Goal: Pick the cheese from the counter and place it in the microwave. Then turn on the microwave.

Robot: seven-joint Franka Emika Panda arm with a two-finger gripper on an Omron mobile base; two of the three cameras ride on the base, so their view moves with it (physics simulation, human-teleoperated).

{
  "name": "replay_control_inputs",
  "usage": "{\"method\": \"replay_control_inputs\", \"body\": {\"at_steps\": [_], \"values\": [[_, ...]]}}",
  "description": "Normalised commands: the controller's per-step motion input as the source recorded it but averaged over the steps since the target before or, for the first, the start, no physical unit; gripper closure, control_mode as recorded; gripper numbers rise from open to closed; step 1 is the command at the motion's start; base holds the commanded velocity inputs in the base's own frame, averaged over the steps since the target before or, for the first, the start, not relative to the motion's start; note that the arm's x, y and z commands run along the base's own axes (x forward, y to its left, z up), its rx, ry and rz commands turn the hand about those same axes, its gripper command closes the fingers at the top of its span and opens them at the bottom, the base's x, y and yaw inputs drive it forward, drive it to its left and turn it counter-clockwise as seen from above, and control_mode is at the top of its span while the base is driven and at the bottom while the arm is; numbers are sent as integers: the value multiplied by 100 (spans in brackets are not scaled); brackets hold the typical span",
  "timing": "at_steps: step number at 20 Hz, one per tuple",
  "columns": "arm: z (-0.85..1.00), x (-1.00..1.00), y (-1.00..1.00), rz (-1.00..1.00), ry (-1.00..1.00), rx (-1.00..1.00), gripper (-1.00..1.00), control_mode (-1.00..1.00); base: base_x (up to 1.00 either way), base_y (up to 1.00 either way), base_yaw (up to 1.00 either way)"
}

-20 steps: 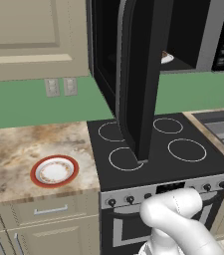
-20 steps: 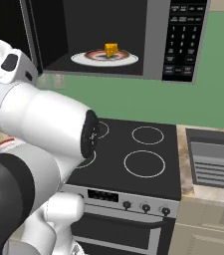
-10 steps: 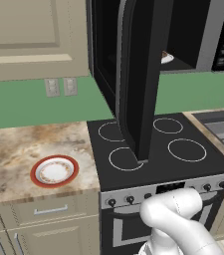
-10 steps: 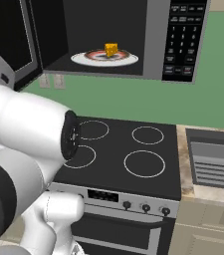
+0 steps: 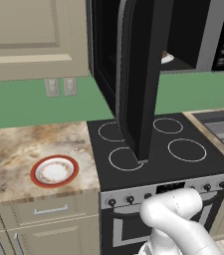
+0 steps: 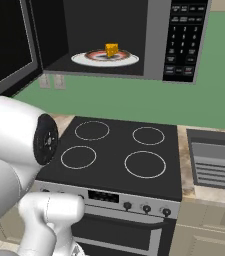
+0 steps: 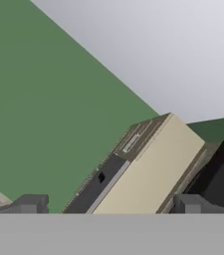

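The cheese point(image 6: 112, 49), a small orange-yellow wedge, sits on the white turntable plate point(image 6: 129, 60) inside the microwave point(image 6: 155, 35). The microwave door point(image 5: 139, 74) stands wide open, swung out over the stove. To the right of the cavity is the button panel point(image 6: 184, 42). In the hand view my gripper point(image 7: 111, 205) is open; its dark fingertips point(image 7: 31, 203) stand far apart with nothing between them, facing a green wall and a beige cabinet. The marbled counter point(image 5: 14, 149) lies left of the stove.
A white plate with a red rim point(image 5: 55, 171) lies on the counter near its front edge. The black stovetop point(image 6: 119, 152) sits under the microwave, with a sink point(image 6: 215, 161) to its right. My white arm point(image 6: 14, 145) bulks at the lower left.
My arm has drawn back to the left in the right base view, uncovering more of the stovetop. The cheese and the open door have not moved.
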Motion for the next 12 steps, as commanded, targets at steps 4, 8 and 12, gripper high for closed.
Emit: {"method": "replay_control_inputs", "body": {"at_steps": [4,8,12], "values": [[-2,-7,23,0,0,0,-100,-100,0,0,0],[0,-2,17,0,-1,0,-100,-100,0,0,0],[0,0,16,0,-2,0,-100,-100,0,0,0]]}}
